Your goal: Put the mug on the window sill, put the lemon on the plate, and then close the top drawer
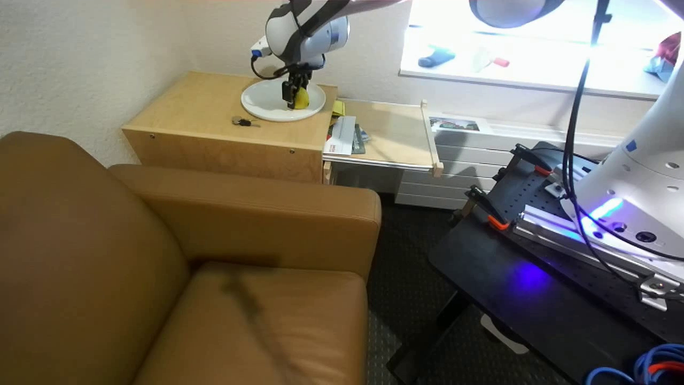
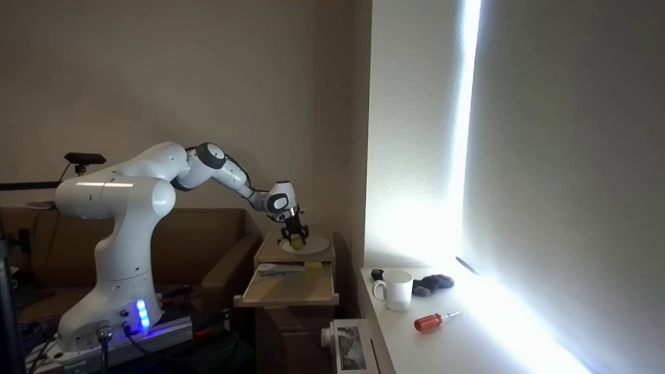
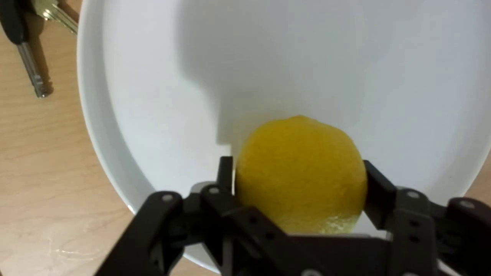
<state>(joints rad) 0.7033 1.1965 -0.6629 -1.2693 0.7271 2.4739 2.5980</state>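
Apparently on the second of three chores, the robot's gripper (image 3: 297,168) straddles a bright lemon (image 3: 301,180), fingers (image 3: 225,172) at either side of the fruit; a thin pale sliver shows beside one of them in the wrist view, and whether the grip is firm or slack cannot be told. The lemon is low over a round white plate (image 3: 142,92), off its middle; its underside is hidden, so whether it touches the dish cannot be confirmed. Close by the rim, keys (image 3: 28,57) lie on top of a light-wood cabinet (image 1: 206,104). From the cabinet's side the top drawer (image 1: 398,125) juts out, pulled open, papers (image 1: 342,136) lying in the end nearest the cabinet. Farther off, a white mug (image 2: 399,291) stands upright on the window sill (image 2: 415,353), near a red-handled screwdriver (image 2: 427,322), so the first chore looks done. Next, the move calls for making sure that the lemon rests on the plate, parting the fingers fully and rising straight up without nudging the fruit into a roll; after that, only the drawer remains, likely a steady push on its front toward the cabinet.
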